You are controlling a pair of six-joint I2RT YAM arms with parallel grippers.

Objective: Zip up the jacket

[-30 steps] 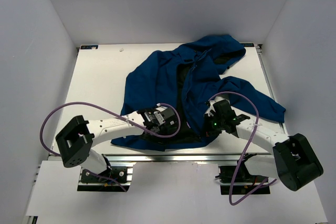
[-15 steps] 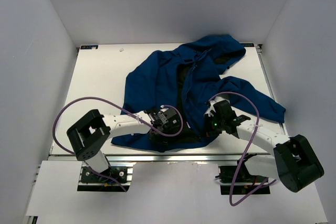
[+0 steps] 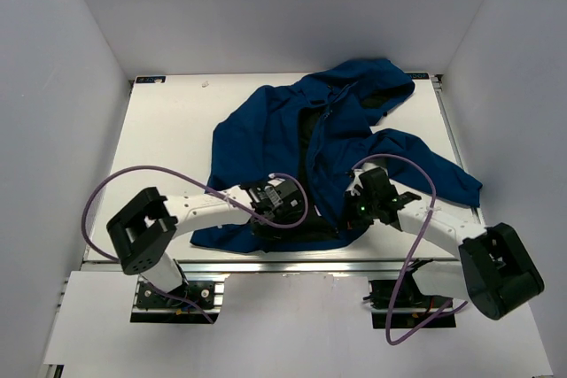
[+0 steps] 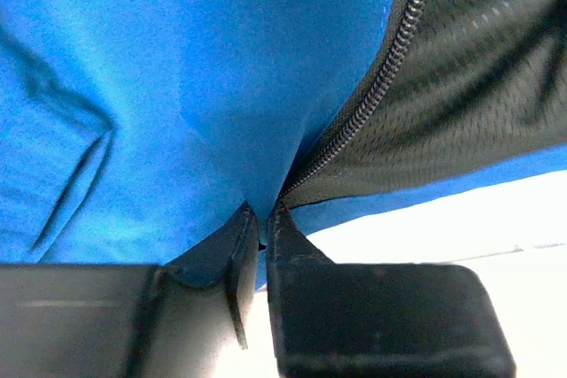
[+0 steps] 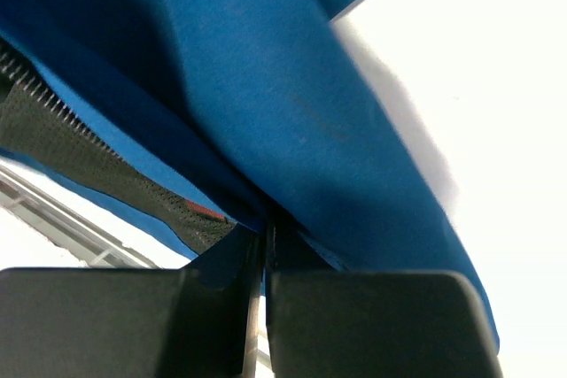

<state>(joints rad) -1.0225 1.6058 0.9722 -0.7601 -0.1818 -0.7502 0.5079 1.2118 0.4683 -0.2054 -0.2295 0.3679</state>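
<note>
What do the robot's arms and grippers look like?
The left arm and right arm have white links and boxy black joints. A purple cable loops along each. The left gripper and right gripper have black, blocky fingers.

Deep blue jacket [image 3: 257,130], black mesh lining [image 4: 496,86], dark zipper teeth [image 4: 394,59], white table [image 3: 168,130], purple cables [image 3: 146,168]

Top camera: fixed above and behind the two black arm bases [image 3: 177,295], looking down across the whole white flat desk [image 3: 168,130]. Each wrist camera sits just behind its hand, left hand [image 4: 263,215] and right hand [image 5: 264,229], very close, facing the dark blue soft-fabric hooded jacket [image 4: 204,68] beyond the fingertips. All three views share the hem at those fingertips.
</note>
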